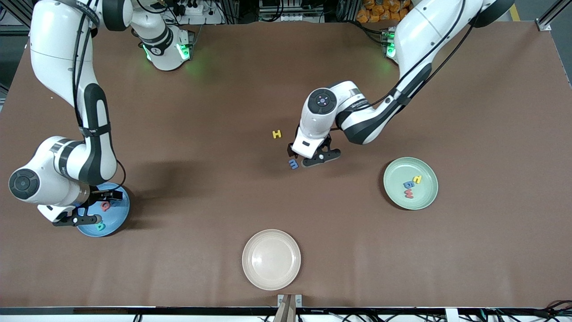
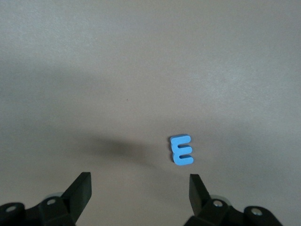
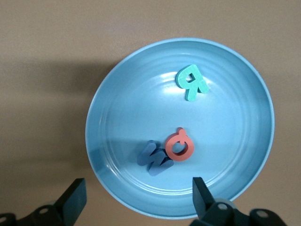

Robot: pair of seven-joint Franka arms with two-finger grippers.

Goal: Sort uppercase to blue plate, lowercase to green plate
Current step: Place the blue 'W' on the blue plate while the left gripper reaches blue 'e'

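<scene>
The blue plate (image 3: pixel 108 94) holds a teal R (image 3: pixel 192 82), a red Q (image 3: pixel 179 145) and a blue M (image 3: pixel 154 158) that leans against the Q. My right gripper (image 3: pixel 137 188) hangs open over that plate's (image 1: pixel 118 217) rim, holding nothing. A small blue m (image 2: pixel 181 149) lies flat on the brown table, just off the fingertips of my open left gripper (image 2: pixel 139 181), which hovers low beside the m (image 1: pixel 293 164). A yellow H (image 1: pixel 277 133) lies farther from the camera than the m. The green plate (image 1: pixel 397 197) holds a yellow hooked letter (image 1: pixel 417 179), a blue g (image 1: pixel 408 184) and a red w (image 1: pixel 408 193).
A cream-white plate (image 1: pixel 271 259) sits near the table's front edge, nearer the left arm's end than the right arm's. The blue plate is at the right arm's end, the green one toward the left arm's end.
</scene>
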